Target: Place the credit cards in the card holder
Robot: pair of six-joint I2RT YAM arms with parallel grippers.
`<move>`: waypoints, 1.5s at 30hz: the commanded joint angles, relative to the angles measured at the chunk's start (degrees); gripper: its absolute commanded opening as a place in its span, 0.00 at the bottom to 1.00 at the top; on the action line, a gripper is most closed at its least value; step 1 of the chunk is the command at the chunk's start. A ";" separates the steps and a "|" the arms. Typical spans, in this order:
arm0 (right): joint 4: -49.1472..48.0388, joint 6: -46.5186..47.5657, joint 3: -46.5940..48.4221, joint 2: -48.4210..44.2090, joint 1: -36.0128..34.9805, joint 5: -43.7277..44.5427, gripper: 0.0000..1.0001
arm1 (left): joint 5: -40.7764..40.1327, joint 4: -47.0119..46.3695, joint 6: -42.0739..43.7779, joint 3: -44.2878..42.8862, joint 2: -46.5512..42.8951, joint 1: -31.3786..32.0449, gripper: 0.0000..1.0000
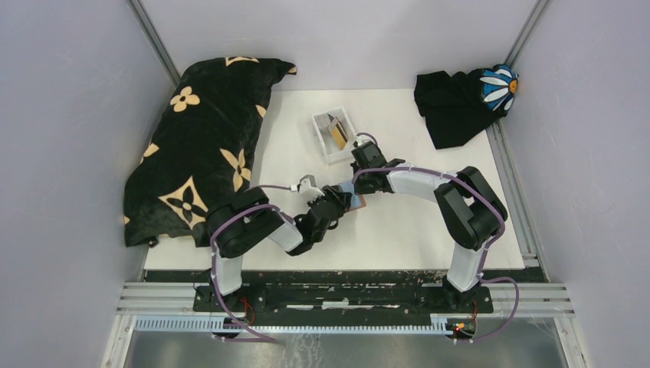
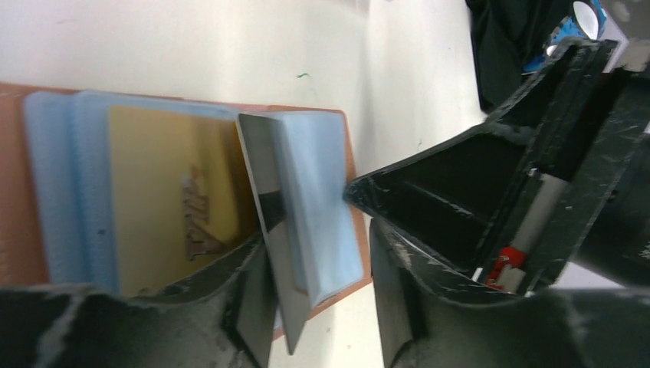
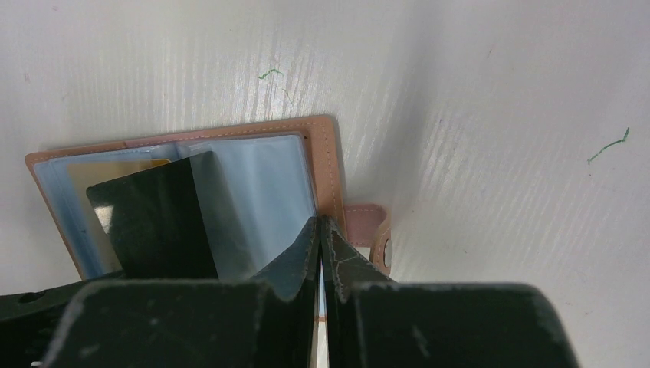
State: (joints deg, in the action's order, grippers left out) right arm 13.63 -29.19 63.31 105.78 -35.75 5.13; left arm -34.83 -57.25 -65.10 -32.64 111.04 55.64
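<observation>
The tan-brown card holder (image 2: 15, 192) lies open on the white table, its pale blue sleeves facing up. A gold credit card (image 2: 169, 199) sits in one sleeve. A dark credit card (image 2: 268, 230) stands tilted with its edge in the sleeves, leaning on the left finger of my left gripper (image 2: 318, 253). That gripper is open, with a gap on the card's other side. My right gripper (image 3: 320, 226) is shut, its tips pressed on the holder's (image 3: 326, 153) right edge beside the snap strap (image 3: 375, 230). The dark card (image 3: 153, 222) shows there too.
A small white tray (image 1: 319, 132) with a gold card (image 1: 337, 132) in it stands behind the arms. A black cloth with cream flowers (image 1: 207, 146) covers the left side. Another black cloth (image 1: 456, 103) and a blue daisy item (image 1: 500, 86) lie at the back right.
</observation>
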 commanded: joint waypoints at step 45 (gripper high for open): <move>2.80 0.36 -1.26 4.00 -0.73 -0.53 0.06 | -3.94 37.92 10.99 -4.45 -15.11 0.15 0.63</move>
State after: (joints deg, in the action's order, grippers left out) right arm 13.72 -29.19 63.42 105.82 -35.77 5.13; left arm -36.80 -21.85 -57.47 -36.05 94.56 55.75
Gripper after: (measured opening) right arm 0.058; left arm 0.656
